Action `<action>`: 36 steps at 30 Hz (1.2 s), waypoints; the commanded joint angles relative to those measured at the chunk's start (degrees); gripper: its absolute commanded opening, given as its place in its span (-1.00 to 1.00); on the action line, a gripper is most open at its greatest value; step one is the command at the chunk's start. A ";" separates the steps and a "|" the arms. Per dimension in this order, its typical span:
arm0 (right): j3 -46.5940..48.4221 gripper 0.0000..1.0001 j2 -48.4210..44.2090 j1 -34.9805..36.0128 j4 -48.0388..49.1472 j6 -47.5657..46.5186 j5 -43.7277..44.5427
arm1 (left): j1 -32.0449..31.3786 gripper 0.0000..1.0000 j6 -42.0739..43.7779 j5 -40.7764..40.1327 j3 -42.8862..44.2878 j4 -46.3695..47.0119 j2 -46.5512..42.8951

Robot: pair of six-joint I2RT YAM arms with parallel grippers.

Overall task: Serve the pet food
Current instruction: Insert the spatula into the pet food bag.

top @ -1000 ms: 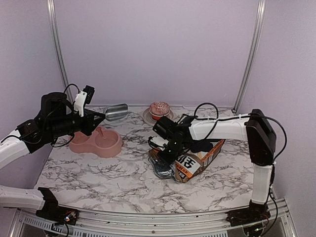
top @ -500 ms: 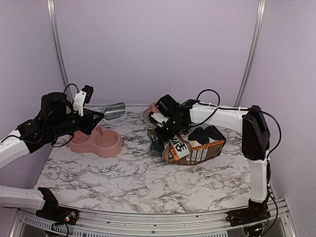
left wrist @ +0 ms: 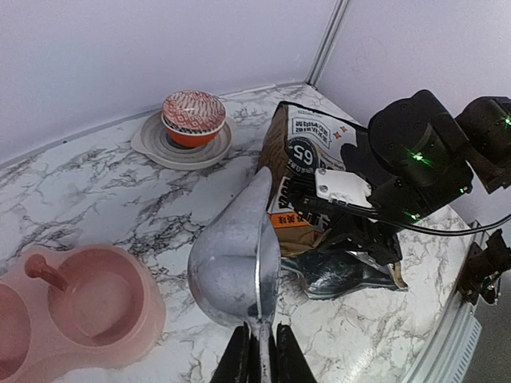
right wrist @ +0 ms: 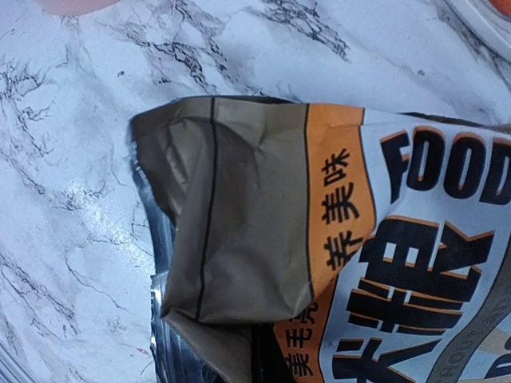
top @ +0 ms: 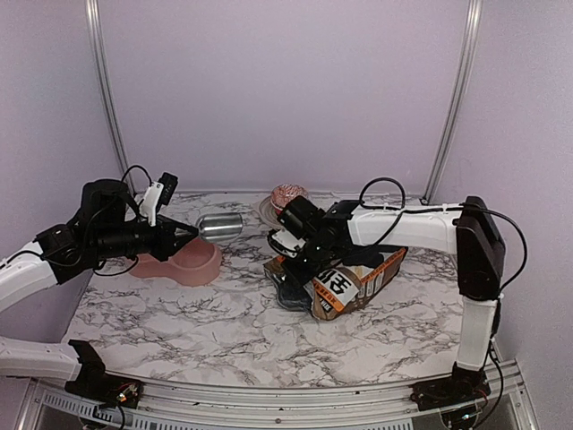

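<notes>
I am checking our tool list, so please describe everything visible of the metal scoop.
The scoop is dull silver metal, with a deep rounded cup and a thin flat handle. The left gripper is shut on the handle and holds it in the air, turned on its side, tip toward the bag. It hangs between the pink bowl and the bag, touching neither. Its inside is hidden.

The pink double bowl [left wrist: 88,311] is running off the left wrist view's left and bottom edges. The scoop [left wrist: 235,259] is turning its hollow away, its handle disappearing between the left gripper [left wrist: 259,357] fingers. The paper bag [right wrist: 263,239] is overflowing the right wrist view, its folded-over top revealing nothing inside. From above, the right gripper [top: 300,260] is hiding its fingertips against the bag.
</notes>
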 commanded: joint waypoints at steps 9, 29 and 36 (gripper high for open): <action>-5.27 -1.00 -2.17 1.52 6.28 8.41 5.60 | -8.29 -1.00 -9.15 10.97 -8.12 -0.10 -3.35; -2.74 -1.00 -4.09 -0.61 11.84 4.43 8.57 | -11.75 -1.00 -21.83 5.48 -10.15 21.05 13.99; -5.41 -1.00 -6.40 -1.76 11.94 4.40 9.24 | -12.08 -1.00 -23.37 3.78 -5.48 22.64 21.50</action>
